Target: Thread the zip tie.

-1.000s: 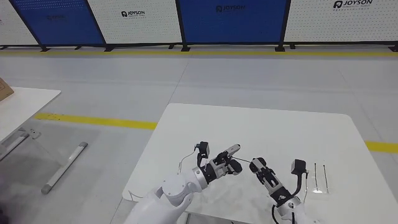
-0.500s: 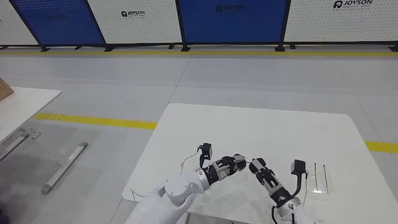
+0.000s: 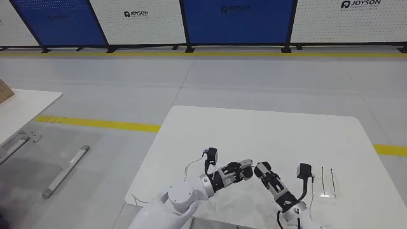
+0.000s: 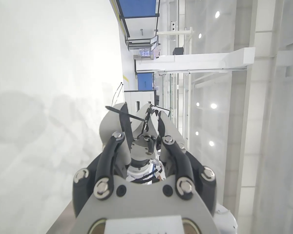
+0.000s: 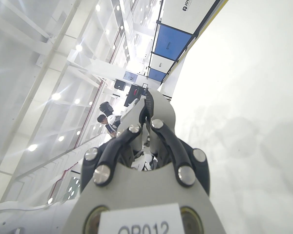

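Observation:
A thin black zip tie (image 4: 127,114) is held above the white table (image 3: 254,127) near its front edge. My right gripper (image 3: 259,167) is shut on it, the fingers pressed together in the right wrist view (image 5: 146,99). My left gripper (image 3: 245,165) faces it tip to tip, open, with its fingers (image 4: 124,120) standing either side of the right gripper's tip (image 4: 149,116). The tie's free tail runs across the pad of one left finger. Whether the tie's head is between the fingers is hidden.
Two spare zip ties (image 3: 327,177) lie on the table to the right of the right arm, with a small clear piece (image 3: 325,194) at their near end. The table's far half is bare. The floor with a yellow line lies beyond.
My left gripper has moved toward the right gripper and dropped a little, closing the gap between the two tips; its fingers now stand narrower. The right gripper has barely moved.

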Available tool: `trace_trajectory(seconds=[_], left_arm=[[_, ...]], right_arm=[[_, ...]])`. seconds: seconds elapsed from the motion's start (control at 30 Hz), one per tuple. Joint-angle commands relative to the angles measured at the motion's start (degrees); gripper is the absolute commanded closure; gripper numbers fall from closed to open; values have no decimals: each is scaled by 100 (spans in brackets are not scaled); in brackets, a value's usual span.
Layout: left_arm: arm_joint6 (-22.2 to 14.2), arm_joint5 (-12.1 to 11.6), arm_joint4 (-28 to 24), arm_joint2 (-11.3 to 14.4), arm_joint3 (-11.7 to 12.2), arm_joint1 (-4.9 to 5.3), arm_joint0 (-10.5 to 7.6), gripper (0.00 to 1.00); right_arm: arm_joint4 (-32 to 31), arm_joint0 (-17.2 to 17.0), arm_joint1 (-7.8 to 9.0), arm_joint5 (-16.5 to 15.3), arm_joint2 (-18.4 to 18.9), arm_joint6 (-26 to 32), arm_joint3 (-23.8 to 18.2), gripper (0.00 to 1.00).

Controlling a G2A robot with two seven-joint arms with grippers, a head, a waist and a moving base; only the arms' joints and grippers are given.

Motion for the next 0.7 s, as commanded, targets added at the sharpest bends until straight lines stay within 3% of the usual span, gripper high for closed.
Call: trace_trajectory(seconds=[0.0, 0.27, 0.6, 0.63, 0.67], left_arm=[[14, -6, -6, -2, -1, 1, 1, 80], [-4, -27, 5, -18, -23, 13, 17, 100], [-22, -47, 7, -22, -35, 22, 18, 100], [-23, -35, 28, -22, -42, 25, 17, 98], [-26, -21, 53, -23, -53, 28, 17, 89]], right_arm=[[-8, -7, -1, -5, 5, 7, -5, 100], [-37, -13, -15, 9, 2, 1, -5, 100], [-20, 10, -33, 41, 3, 32, 12, 100], [-20, 13, -35, 40, 2, 36, 12, 100], [-24, 15, -36, 41, 2, 39, 11, 100]])
